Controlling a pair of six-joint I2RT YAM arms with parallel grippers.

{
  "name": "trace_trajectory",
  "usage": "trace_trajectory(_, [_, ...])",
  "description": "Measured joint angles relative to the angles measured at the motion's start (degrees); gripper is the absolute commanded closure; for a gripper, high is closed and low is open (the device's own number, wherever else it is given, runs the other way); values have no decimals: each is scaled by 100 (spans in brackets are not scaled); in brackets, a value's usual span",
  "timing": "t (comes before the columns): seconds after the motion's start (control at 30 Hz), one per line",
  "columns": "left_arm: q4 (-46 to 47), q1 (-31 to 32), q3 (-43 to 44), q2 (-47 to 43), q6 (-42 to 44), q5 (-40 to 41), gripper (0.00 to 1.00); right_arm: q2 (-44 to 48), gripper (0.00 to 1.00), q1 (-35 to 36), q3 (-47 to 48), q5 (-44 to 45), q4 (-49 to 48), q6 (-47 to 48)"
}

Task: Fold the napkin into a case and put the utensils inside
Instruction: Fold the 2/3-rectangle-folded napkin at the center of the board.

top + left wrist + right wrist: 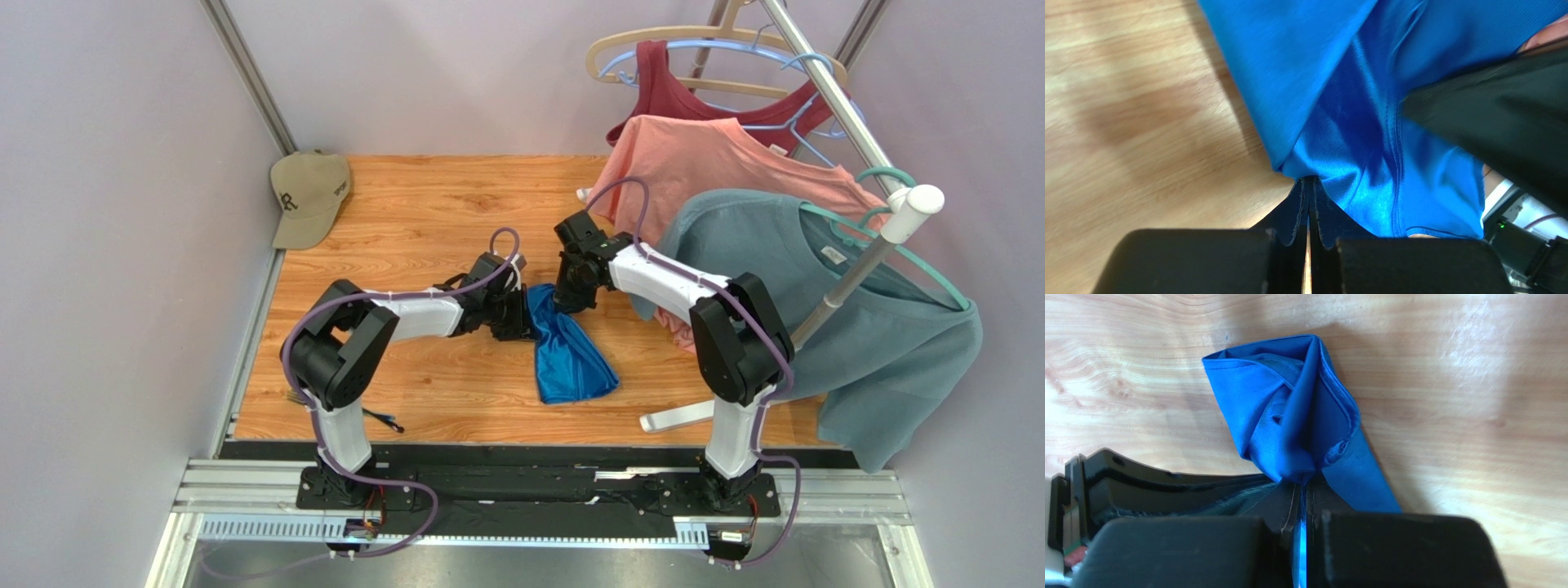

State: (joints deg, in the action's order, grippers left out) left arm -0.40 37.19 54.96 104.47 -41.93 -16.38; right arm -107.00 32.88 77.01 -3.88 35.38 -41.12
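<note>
The left gripper (1309,187) has its two black fingers pressed together, pinching a corner of the bright royal-blue, slightly shiny cloth napkin (1339,128). The dark hemmed edge of the cloth is caught right between the pads, and the fabric fans up and away from them in glossy folds. The right gripper (1300,489) is likewise clamped tight on the napkin (1284,410); a thin sliver of blue shows in the slit between its fingers, and the cloth bunches out ahead of it into a loose, folded cone lying on the wood.

From above, the left gripper (515,319) and right gripper (572,298) sit close together at the far end of the napkin (572,363). The left one comes in from the side and the right one points down onto it. The rest of the cloth trails toward the near edge as a crumpled, roughly folded strip resting on the light wooden tabletop (405,221), about midway between the two arms.

A few thin dark utensils (383,420) (too small to count) lie near the left arm's base, well apart from the napkin. A tan baseball cap (307,194) sits at the far left corner. A teal-grey T-shirt (883,331) and a salmon-pink shirt (724,165) hang at the right.
</note>
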Motion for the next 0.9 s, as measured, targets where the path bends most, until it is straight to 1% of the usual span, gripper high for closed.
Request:
trace_trajectory(0.1, [146,33,2,52,-35,-35,99,-160,100,214,208,402,240,-306])
trace_trajectory(0.13, [227,72,2,79,-61,-50,99,-249,100,387,332,763,452,-612])
trace_trajectory(0.47, [341,101,2,122,-120,-81,98,-341,100,492,391,1349,769,-1628])
trace_trajectory(0.63, [282,103,-4,83,-37,-83,94,-341,100,457,393,1504,787,-1495])
trace_trajectory(0.77, [-66,103,-4,-136,151,-92,94,-337,97,354,389,1447,737,-918])
trace_trajectory(0.87, [-269,105,24,-317,249,-118,94,-192,86,205,149,1283,424,-420])
trace_trajectory(0.9, [-319,105,68,-334,269,-136,94,-122,74,146,37,1187,343,-297])
